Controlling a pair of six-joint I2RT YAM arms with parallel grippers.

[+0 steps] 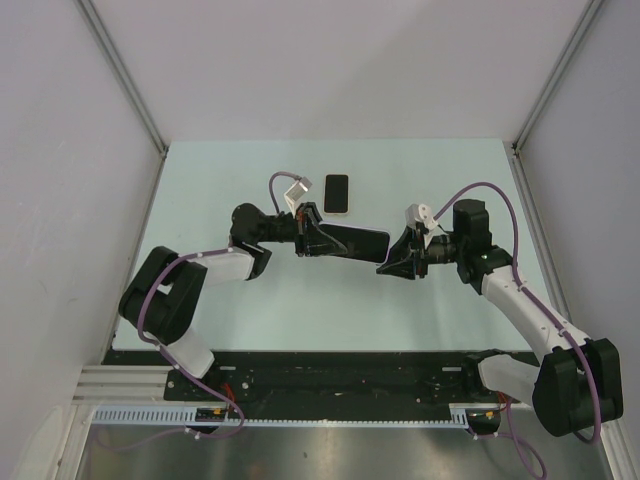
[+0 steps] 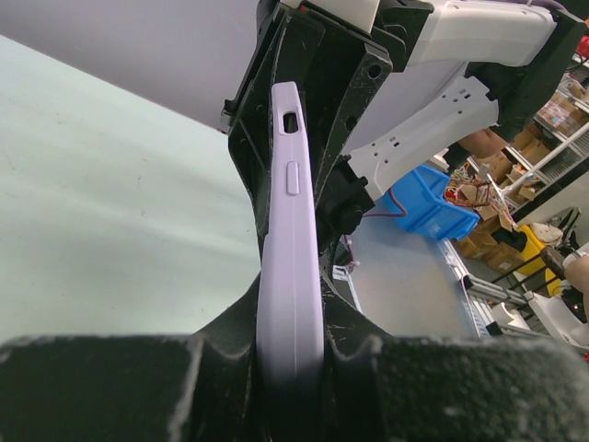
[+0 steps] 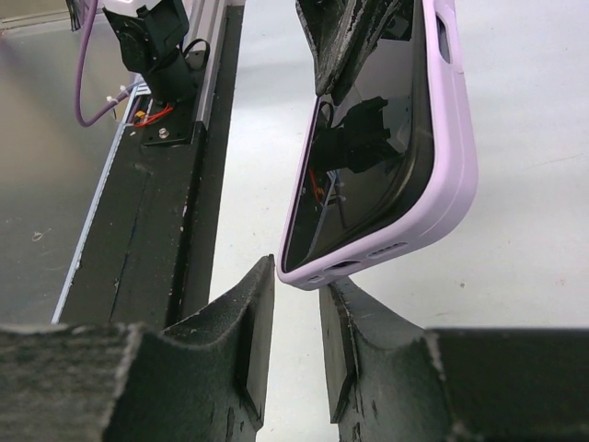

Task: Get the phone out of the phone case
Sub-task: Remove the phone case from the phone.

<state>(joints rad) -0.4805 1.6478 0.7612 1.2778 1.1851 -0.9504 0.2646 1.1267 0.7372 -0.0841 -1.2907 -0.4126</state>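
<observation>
Where the left tool (image 2: 290,368) clamps, the lilac case (image 2: 289,230) curves smoothly.

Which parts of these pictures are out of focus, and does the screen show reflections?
Left wrist view: the left fingers are blurred up close, the case is sharper farther up. Right wrist view: the screen mirrors dark shapes, with no bright glare. Top view: even light, no hard shadows on the table.

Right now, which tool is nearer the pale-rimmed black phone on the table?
Left. The left tool, clamping the lilac phone case, is near-side of the black phone; right tool farther right.
</observation>
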